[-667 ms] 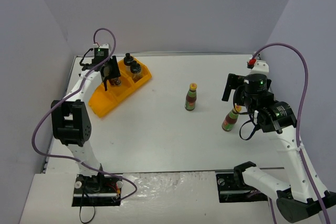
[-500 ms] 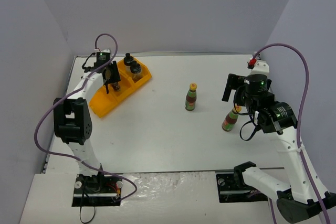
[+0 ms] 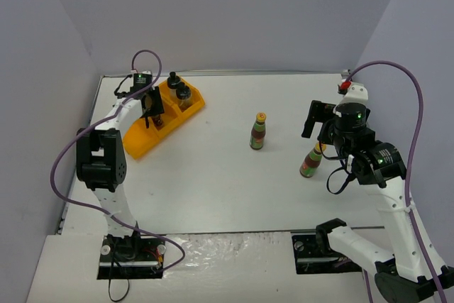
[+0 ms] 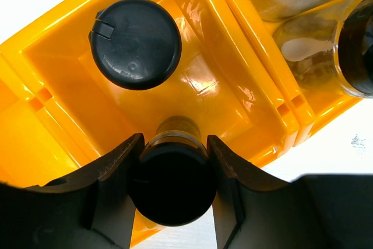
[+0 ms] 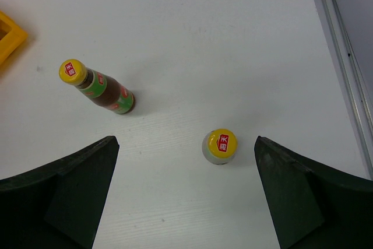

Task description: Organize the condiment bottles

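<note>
Left claw (image 4: 173, 143) is clenching a spice jar (image 4: 172, 188) by its black cap, one finger pressing on each side, and is hanging it over the middle compartment of the orange tray (image 3: 140, 141). The tray is lying toward 10 o'clock on the counter (image 3: 213, 189). Gripping the cap from above is probably letting the jar go straight down between the dividers without the fingers fouling the walls.

Inside that compartment a black-lidded jar (image 4: 134, 44) is already standing at 11 o'clock from the held one, so the free floor is lying nearer the claw. That neighbour and the tray's divider (image 4: 233, 45) at 2 o'clock are narrowing the landing spot. Beyond the divider, two glass jars (image 4: 317, 56) are filling the next compartment, toward 1 o'clock.

Right claw (image 5: 185, 161) is standing released, fingers spread wide, and is hovering above a yellow-capped bottle (image 5: 220, 146) at 3 o'clock on the counter. This placement is suggesting a top-down pickup. A second yellow-capped bottle (image 5: 98, 86) is standing near the counter's middle, well apart from the first, at 10 o'clock from it in the wrist view. Nothing is crowding either bottle. Both are standing outside the tray, so that part of the sorting is not yet done.
</note>
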Controlling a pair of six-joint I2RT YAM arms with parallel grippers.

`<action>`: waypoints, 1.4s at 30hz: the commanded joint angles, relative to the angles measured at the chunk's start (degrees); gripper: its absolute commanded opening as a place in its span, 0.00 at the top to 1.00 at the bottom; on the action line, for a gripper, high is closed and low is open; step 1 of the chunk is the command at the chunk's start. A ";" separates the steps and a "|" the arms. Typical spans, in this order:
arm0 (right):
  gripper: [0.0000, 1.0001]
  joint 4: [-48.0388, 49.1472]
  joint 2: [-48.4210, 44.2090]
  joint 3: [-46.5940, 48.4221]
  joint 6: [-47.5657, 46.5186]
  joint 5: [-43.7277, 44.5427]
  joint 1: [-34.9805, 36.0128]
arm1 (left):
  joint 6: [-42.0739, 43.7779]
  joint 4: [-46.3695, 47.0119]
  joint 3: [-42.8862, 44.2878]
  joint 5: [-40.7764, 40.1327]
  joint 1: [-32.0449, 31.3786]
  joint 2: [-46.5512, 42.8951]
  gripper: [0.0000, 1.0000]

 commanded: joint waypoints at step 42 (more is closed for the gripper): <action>0.00 2.41 -1.33 0.81 -0.23 -1.09 -0.03 | 2.00 -2.90 3.30 -4.52 -3.59 -9.33 0.32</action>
